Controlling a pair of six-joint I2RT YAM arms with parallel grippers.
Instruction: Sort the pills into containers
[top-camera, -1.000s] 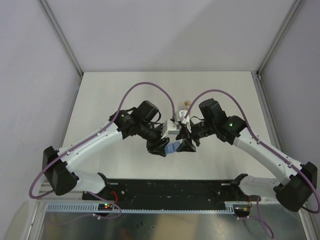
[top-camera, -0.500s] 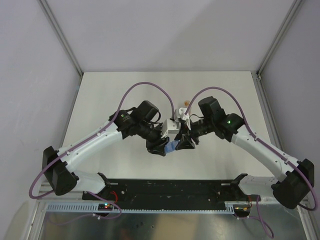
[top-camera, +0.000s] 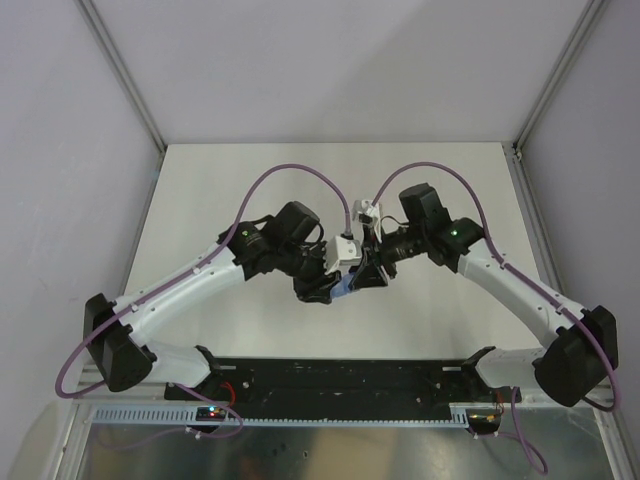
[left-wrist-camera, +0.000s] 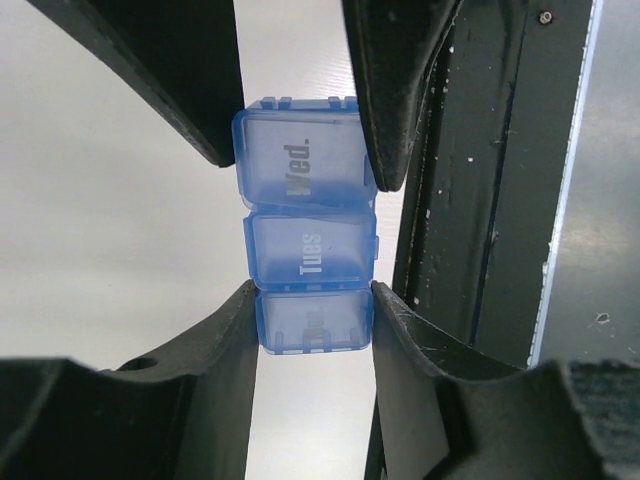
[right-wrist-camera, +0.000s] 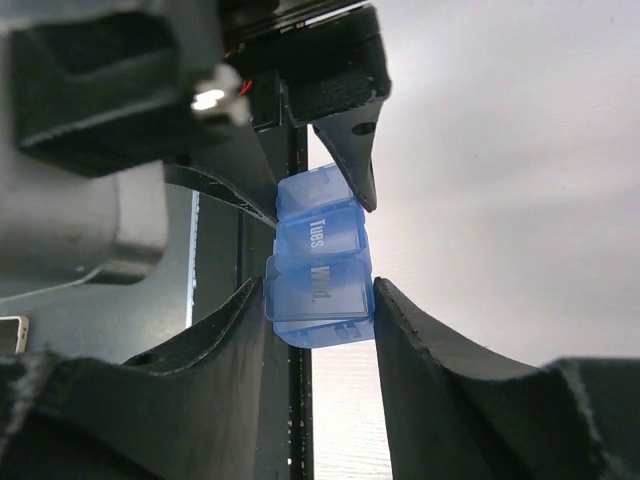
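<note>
Seen from the left wrist, the left gripper (left-wrist-camera: 312, 292) pinches the nearest compartment of the container strip (left-wrist-camera: 310, 245), one black finger pressed against each side wall. The strip is translucent blue plastic: three square compartments joined in a row, each with a flat lid and softly rounded corners. The lid between these near fingers carries pale lettering too blurred to read. The middle lid reads "Tues" and the far one "Wed.", the letters running along the strip's length. Nothing inside can be made out through the plastic.

At the far end the right gripper (left-wrist-camera: 303, 170) clamps the "Wed." compartment, a fingertip touching each side wall. The right wrist view gives the same hold from the other end. There "Wed." sits between that gripper's own fingers, "Tues" comes next, and the third compartment is caught between the left gripper's tips beyond it.

From above, the two arms reach inward from the near corners and meet just beyond the black base plate (top-camera: 340, 375). The strip shows there only as a small blue patch between the fingertips, and it is held well clear of the table (top-camera: 200, 180). The pale tabletop stretches on behind, and purple cables (top-camera: 290, 168) arch over each arm.
</note>
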